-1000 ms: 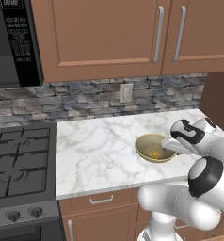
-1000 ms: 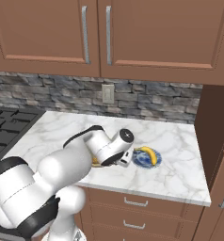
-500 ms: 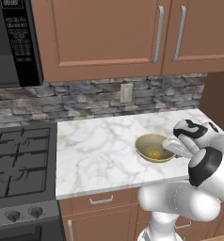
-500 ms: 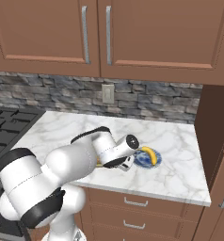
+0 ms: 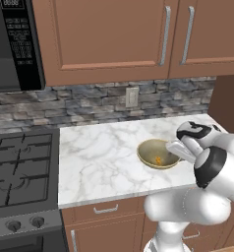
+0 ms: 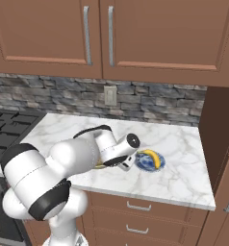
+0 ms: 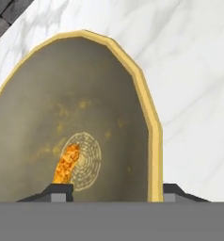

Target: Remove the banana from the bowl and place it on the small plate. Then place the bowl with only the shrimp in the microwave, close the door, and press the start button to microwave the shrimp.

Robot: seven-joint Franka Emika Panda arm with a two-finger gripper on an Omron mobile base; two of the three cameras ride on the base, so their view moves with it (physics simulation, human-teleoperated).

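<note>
The gripper [image 7: 113, 189] sits low at the bowl [image 7: 76, 117], one dark tip inside its olive hollow and the other just outside the tan rim, so the jaws straddle the rim; whether they press on it I cannot tell. The shrimp [image 7: 67, 163] lies on the bowl's floor, just above the inner tip in the hand view.

From the left base view the bowl [image 5: 158, 153] stands on the marble counter [image 5: 99, 157] with the shrimp [image 5: 159, 160] as an orange speck inside, and the white hand reaches it from the right. The right base view gives what that side hides: the banana [image 6: 152, 157] lies across the small plate [image 6: 146, 164], just beyond the wrist, while the arm covers nearly all of the bowl.

The microwave [image 5: 13, 47] hangs at upper left over the stove [image 5: 20, 172]; its keypad markings are too small to read.
</note>
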